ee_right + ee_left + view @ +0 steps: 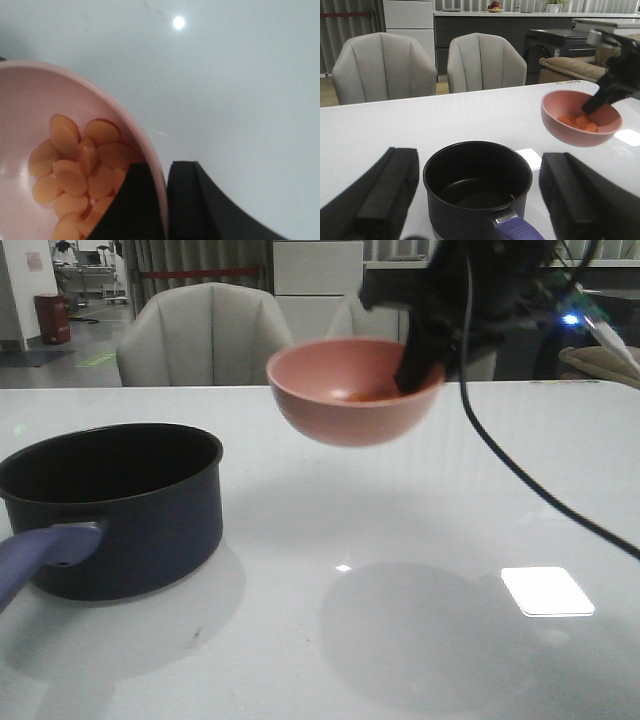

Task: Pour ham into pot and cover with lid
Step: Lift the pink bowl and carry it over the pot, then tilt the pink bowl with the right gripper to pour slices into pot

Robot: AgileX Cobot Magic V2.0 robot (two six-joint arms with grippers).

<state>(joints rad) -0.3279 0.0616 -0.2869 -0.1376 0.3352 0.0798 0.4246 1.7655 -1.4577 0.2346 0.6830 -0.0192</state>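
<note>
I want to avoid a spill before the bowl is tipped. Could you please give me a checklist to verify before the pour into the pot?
1. Grip on bowl: the right tool pinches the rim of the pink bowl, one finger inside and one outside. Ok.
2. Ham all in the bowl, none on the table. Ok.
3. Bowl above the pot: it hangs to the pot's right, not over the opening. Not ok.
4. Pot upright, uncovered and empty. Ok.
5. Left tool out of the way: open, holding nothing, with the pot between its fingers in its own view; height above the pot unclear. Cannot tell.
6. Lid ready: not in any view. Cannot tell.
</note>
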